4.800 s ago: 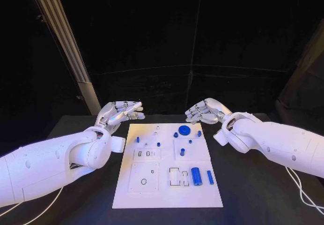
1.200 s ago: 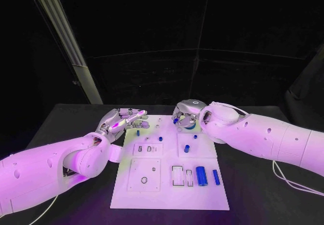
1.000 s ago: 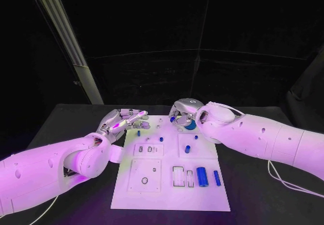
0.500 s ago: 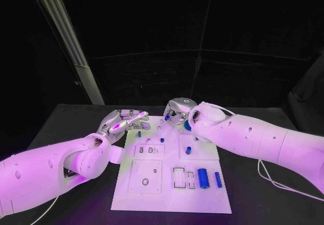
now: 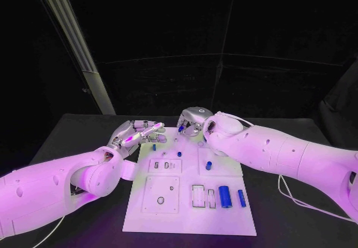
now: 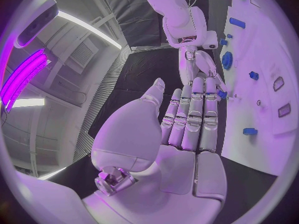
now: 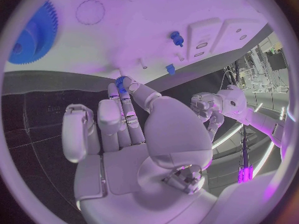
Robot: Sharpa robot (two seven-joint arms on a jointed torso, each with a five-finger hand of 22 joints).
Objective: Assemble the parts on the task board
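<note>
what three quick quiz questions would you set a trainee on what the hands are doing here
1. True or false: the left hand holds a blue part.
2. What do the fingers of the right hand pinch? A) a small blue part B) a screwdriver C) nothing
3. Fill in: the blue gear lies flat on the white ____.

Key: 1 false, it is open with its fingers straight. 2 A. 3 board.
</note>
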